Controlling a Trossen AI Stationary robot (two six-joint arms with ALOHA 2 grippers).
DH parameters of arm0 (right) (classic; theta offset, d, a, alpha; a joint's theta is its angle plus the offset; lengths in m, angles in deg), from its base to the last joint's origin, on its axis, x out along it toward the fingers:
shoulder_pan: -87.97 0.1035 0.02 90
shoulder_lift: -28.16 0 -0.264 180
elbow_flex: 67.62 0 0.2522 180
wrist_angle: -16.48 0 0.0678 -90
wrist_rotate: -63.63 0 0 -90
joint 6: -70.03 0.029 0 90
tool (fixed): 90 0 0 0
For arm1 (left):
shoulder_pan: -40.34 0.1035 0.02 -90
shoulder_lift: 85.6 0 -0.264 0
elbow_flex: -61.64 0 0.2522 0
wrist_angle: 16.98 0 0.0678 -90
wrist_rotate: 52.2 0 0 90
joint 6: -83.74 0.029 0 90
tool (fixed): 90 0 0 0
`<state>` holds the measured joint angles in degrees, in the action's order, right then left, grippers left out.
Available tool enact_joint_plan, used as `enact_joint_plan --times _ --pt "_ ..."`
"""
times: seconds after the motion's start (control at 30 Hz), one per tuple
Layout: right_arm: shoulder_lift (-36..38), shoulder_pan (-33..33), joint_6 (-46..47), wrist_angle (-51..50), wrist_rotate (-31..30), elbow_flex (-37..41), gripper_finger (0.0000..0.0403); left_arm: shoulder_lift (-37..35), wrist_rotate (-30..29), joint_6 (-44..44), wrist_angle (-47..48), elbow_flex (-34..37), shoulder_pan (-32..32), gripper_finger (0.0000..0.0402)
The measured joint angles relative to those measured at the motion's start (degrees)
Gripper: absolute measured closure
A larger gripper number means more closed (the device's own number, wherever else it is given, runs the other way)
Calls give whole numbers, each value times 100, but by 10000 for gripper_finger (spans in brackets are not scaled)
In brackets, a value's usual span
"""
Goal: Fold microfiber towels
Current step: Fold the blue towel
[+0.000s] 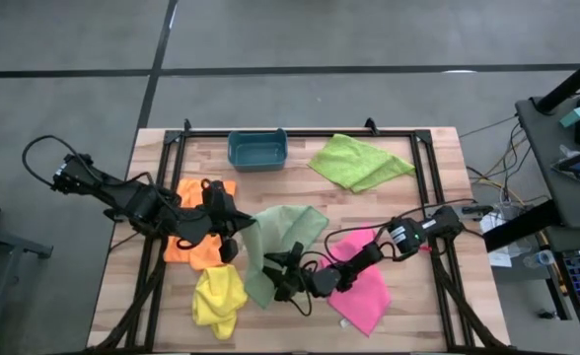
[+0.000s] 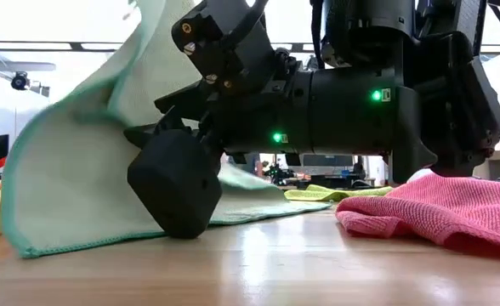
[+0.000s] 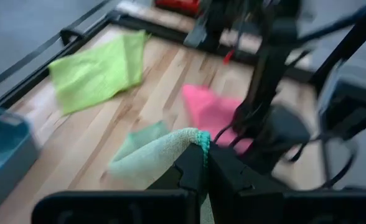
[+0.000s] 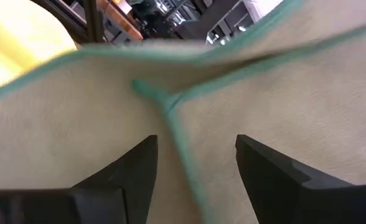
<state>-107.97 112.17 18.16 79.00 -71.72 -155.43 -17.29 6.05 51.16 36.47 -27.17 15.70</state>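
The pale mint green towel point(image 1: 288, 232) is raised at its left corner, where my left gripper point(image 1: 239, 225) is shut on it; the rest slopes down to the table. In the low view it hangs like a curtain point(image 2: 71, 178), lower hem on the wood. My right gripper point(image 1: 276, 278) stands open low at the towel's near part, a teal hem corner point(image 4: 155, 93) just ahead between its fingers point(image 4: 133, 168). The orange towel point(image 1: 193, 245) lies under my left arm, the yellow one point(image 1: 219, 298) bunched at the near edge, pink point(image 1: 367, 291) under my right arm, lime green point(image 1: 359, 163) far right. My left gripper pinches the mint towel's corner by its teal hem point(image 3: 202, 139) between its two shut fingers point(image 3: 189, 165). The corner is lifted clear of the table, and the cloth drapes away from it, slack, down to the wood. Whether my right gripper touches the towel cannot be told.
A teal bin point(image 1: 257, 150) stands at the far edge, middle. Black frame rails point(image 1: 172, 187) run along the table's left and right sides. Bare wood point(image 1: 300, 192) shows between the bin and the mint towel.
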Motion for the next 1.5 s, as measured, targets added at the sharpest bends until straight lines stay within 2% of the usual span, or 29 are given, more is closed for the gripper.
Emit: enact_joint_plan --times 0.1,0.17,0.27,0.4,0.57,0.67,0.83,0.97,1.13,1.3,1.5 --pt "86 3 43 -51 -65 6 196 0 0 1 -563 0 -2 402" --pt "161 5 45 -13 -428 -32 196 0 4 3 -828 0 -2 402" --pt "260 1 -196 285 -851 -71 196 0 73 4 -921 0 -2 402" --pt "283 51 -637 608 -897 -63 196 0 123 2 -868 0 -4 402" --pt "287 151 -1372 1376 -1154 -62 196 -4 192 -85 -566 2 -4 402" --pt "377 125 -1683 1358 -1367 -53 196 -17 327 -157 -514 2 -11 402" --pt "447 198 -1787 1372 -1305 -45 196 -56 412 -166 -223 2 -11 402" --pt "447 238 -2105 1370 -1460 -40 196 -120 350 -440 557 2 -11 402" --pt "465 239 -2088 1371 -1662 -40 196 -129 278 -810 1312 19 -11 402" --pt "567 241 -1942 1371 -1728 -38 196 -129 275 -907 1400 20 -11 402" --pt "637 230 -1929 1381 -2248 -36 196 -132 436 -914 1683 20 -13 402"
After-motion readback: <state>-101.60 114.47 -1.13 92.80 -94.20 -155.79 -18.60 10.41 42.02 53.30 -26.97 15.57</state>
